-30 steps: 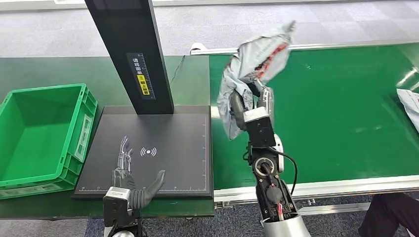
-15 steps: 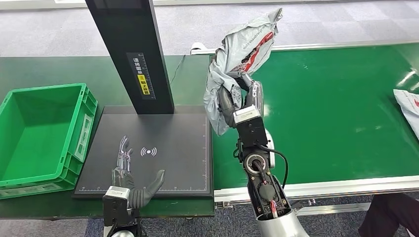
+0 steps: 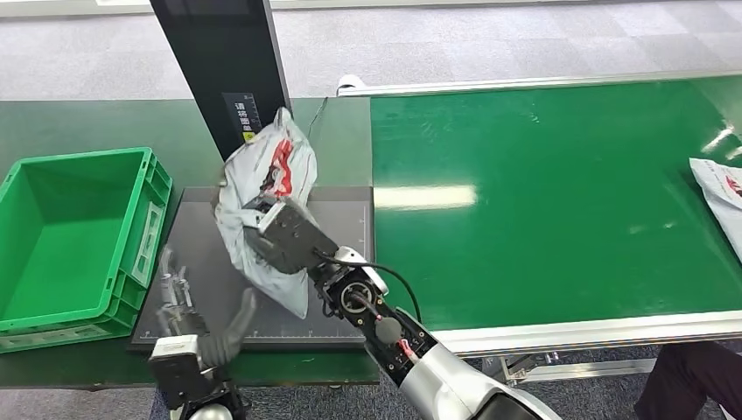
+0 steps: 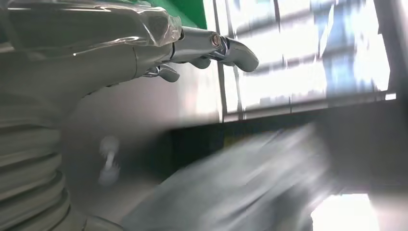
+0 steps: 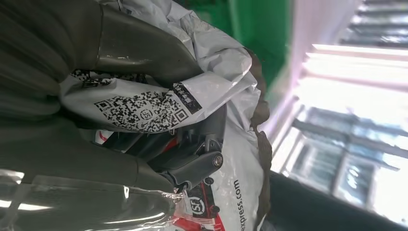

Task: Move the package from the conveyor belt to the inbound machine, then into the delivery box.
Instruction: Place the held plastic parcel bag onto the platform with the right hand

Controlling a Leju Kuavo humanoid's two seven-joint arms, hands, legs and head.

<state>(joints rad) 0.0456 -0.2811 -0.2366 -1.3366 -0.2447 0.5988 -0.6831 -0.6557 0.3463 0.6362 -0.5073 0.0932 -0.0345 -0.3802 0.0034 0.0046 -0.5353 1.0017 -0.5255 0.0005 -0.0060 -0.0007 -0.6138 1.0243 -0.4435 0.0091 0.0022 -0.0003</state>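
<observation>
My right hand (image 3: 278, 234) grips a crumpled grey package (image 3: 262, 188) with red print and holds it just above the black scan plate of the inbound machine (image 3: 341, 229), in front of its dark post (image 3: 219, 61). In the right wrist view the fingers (image 5: 192, 166) wrap the package (image 5: 211, 91), whose QR label shows. My left hand (image 3: 197, 325) hovers over the plate's near left corner with fingers spread and nothing in it; the left wrist view shows its fingers (image 4: 226, 45) apart and the blurred package (image 4: 231, 187). The green delivery box (image 3: 66, 236) stands left of the plate.
The green conveyor belt (image 3: 560, 192) runs to the right of the machine. A second grey package (image 3: 722, 192) lies at its right edge. A person's dark sleeve (image 3: 691, 381) shows at the lower right, below the belt's metal rail.
My right arm swung left, carrying the package from above the belt's left end to over the scan plate. My left hand shifted left and lifted a little. The second package moved further onto the belt.
</observation>
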